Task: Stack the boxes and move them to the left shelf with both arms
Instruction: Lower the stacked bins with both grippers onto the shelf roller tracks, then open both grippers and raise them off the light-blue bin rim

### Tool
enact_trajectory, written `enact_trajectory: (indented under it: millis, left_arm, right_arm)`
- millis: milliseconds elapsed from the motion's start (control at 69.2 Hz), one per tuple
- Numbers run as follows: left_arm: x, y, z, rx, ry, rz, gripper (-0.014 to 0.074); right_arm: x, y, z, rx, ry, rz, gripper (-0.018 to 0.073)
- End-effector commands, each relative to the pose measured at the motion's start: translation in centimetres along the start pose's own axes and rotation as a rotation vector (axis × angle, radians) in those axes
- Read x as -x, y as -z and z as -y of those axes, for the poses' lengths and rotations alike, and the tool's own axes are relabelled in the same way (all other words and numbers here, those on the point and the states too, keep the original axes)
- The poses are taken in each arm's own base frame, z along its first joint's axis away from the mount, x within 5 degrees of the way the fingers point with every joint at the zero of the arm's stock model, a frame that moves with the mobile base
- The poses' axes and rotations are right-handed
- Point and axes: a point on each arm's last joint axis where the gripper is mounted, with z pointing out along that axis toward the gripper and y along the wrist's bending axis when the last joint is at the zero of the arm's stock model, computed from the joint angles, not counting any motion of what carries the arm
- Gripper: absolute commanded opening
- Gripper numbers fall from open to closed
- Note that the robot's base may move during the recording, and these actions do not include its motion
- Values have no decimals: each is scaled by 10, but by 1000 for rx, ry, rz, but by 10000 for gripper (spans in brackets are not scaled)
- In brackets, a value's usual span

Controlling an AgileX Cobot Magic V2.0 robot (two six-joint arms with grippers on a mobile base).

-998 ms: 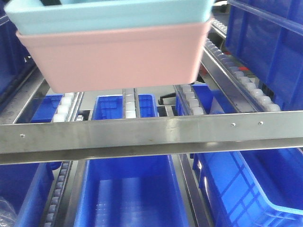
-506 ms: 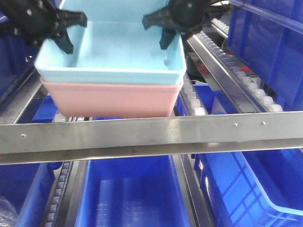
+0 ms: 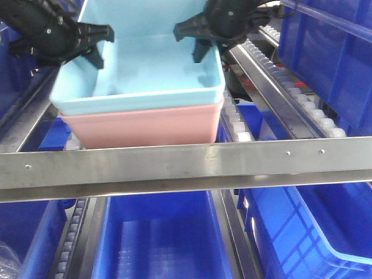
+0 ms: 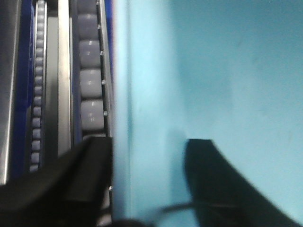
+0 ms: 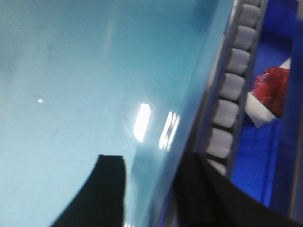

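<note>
- Steel rack with roller lanes fills the front view, dark blue crates below and to both sides of it.
- Nearest: front rail, bare metal, crossing the whole frame.
- Just behind the rail: pink bin, its lower edge hidden by the rail, so I cannot tell whether it rests on the rollers or hangs just above them.
- Nested in it: light blue bin, open top, nothing inside.
- My left gripper: closed over the blue bin's side wall, one finger inside, one outside, as the left wrist view shows.
- My right gripper: clamped on the opposite wall in the same way, one finger in, one out.
- Step in hand, as I judge it: setting the stack down on the rack. Done well, both arms lower evenly to keep the stack level, square to the lanes, and let go only once its weight is on the rollers.
- Hard to make out: both wrist views are blurred; the far end of the bins is cut off at the top; a red object below the rack is unidentifiable.
</note>
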Motion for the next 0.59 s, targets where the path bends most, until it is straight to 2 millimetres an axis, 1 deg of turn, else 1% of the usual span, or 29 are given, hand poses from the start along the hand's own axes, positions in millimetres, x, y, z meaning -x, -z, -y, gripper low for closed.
enact_trajectory:
  millis: [0, 43, 87, 275, 492, 578]
  left_arm:
    - [45, 26, 10, -51, 9, 231, 487]
    - [45, 26, 9, -50, 10, 231, 524]
    - [45, 26, 9, -49, 10, 229, 545]
    - [48, 31, 10, -50, -11, 236, 545]
    - [60, 50, 13, -54, -34, 272, 541]
    - [66, 63, 14, -51, -34, 266, 510]
  right_arm:
    - [44, 38, -4, 21, 9, 218, 494]
    - [44, 38, -2, 18, 7, 217, 543]
    - [44, 38, -1, 17, 7, 217, 566]
    - [47, 43, 3, 6, 5, 209, 572]
    - [60, 69, 17, -22, -6, 240, 572]
    - [64, 83, 21, -32, -11, 237, 567]
